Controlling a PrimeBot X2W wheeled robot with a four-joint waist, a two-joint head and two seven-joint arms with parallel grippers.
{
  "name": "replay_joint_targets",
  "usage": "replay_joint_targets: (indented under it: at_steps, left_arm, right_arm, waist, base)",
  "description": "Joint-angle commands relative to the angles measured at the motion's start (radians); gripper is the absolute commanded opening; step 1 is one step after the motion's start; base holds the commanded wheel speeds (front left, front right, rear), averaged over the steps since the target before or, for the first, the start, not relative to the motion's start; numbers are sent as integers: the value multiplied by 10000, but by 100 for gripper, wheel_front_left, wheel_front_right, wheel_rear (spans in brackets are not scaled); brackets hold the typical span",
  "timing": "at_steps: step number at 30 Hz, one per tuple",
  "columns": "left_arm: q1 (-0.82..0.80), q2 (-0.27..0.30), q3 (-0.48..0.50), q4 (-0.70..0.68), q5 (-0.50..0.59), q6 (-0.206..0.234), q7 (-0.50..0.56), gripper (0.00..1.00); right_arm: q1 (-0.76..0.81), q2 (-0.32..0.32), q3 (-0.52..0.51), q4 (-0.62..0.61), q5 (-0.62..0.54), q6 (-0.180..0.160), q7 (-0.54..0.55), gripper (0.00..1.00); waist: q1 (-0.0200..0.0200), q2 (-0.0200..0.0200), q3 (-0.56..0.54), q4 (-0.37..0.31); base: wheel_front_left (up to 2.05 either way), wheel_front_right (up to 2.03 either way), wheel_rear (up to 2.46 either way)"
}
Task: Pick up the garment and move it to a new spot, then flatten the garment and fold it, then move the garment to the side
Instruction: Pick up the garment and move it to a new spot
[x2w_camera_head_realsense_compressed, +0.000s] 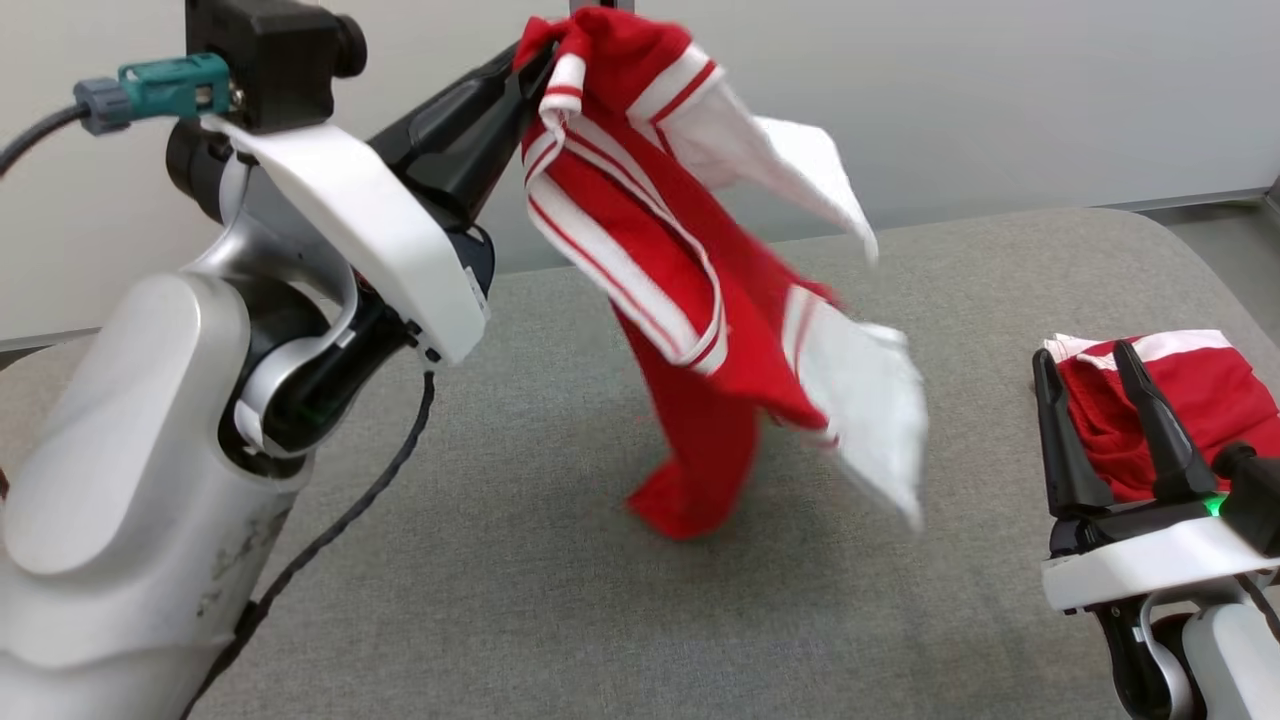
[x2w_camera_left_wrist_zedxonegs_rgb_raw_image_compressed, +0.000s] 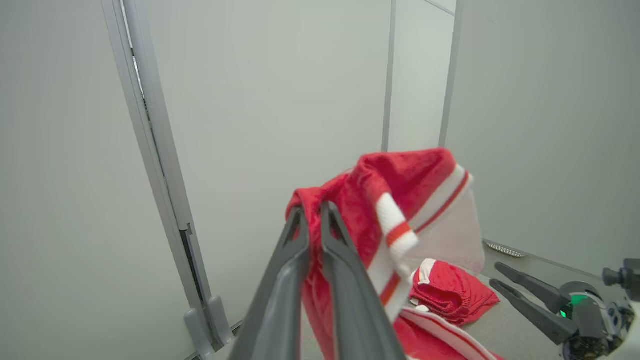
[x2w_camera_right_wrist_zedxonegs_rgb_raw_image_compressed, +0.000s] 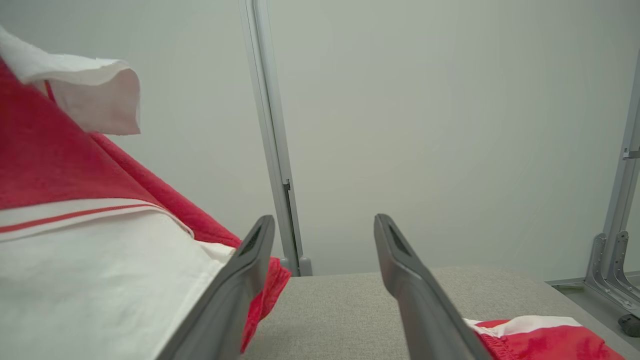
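The garment (x2w_camera_head_realsense_compressed: 660, 270) is red with white panels and striped trim. It hangs from my left gripper (x2w_camera_head_realsense_compressed: 530, 60), which is raised high and shut on its top edge. Its lower end hangs above the grey table (x2w_camera_head_realsense_compressed: 560, 600). In the left wrist view my left gripper (x2w_camera_left_wrist_zedxonegs_rgb_raw_image_compressed: 312, 212) pinches the red cloth of the garment (x2w_camera_left_wrist_zedxonegs_rgb_raw_image_compressed: 410, 185) between its tips. My right gripper (x2w_camera_head_realsense_compressed: 1085, 365) rests open at the table's right side, nothing between its fingers. The right wrist view has the right gripper (x2w_camera_right_wrist_zedxonegs_rgb_raw_image_compressed: 324, 222) wide apart, with the garment (x2w_camera_right_wrist_zedxonegs_rgb_raw_image_compressed: 75, 200) hanging to its left.
A second, folded red and white garment (x2w_camera_head_realsense_compressed: 1210, 390) lies at the table's right edge just beyond my right gripper, also visible as the folded garment (x2w_camera_left_wrist_zedxonegs_rgb_raw_image_compressed: 450, 295) and the folded garment (x2w_camera_right_wrist_zedxonegs_rgb_raw_image_compressed: 550, 342). Pale wall panels with a metal post (x2w_camera_right_wrist_zedxonegs_rgb_raw_image_compressed: 272, 135) stand behind the table.
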Motion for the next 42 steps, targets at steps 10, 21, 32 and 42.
replay_joint_targets:
  at_steps: [10,21,32,42]
  left_arm:
    - [3225,460,287,1319,-413,495,-981,0]
    - [3771,633,282,5788,-654,-582,-2994,100]
    - [3285,1106,-415,5721,-121,-650,-4855,100]
    - [4955,1396,301,3066,683,1149,-6282,100]
  right_arm:
    - [243,50,28,65,-12,4,-13,100]
    - [-39,-80,450,279,100,2,-13,100]
    - [365,-47,636,420,150,4,-13,100]
    - [769,-28,581,375,163,2,-13,100]
  waist:
    - [0,0,335,128]
    - [0,0,432,193]
    - [0,0,166,576]
    - [0,0,1,936]
  base:
    - [0,0,0]
    - [0,0,0]
    - [0,0,0]
    - [0,0,0]
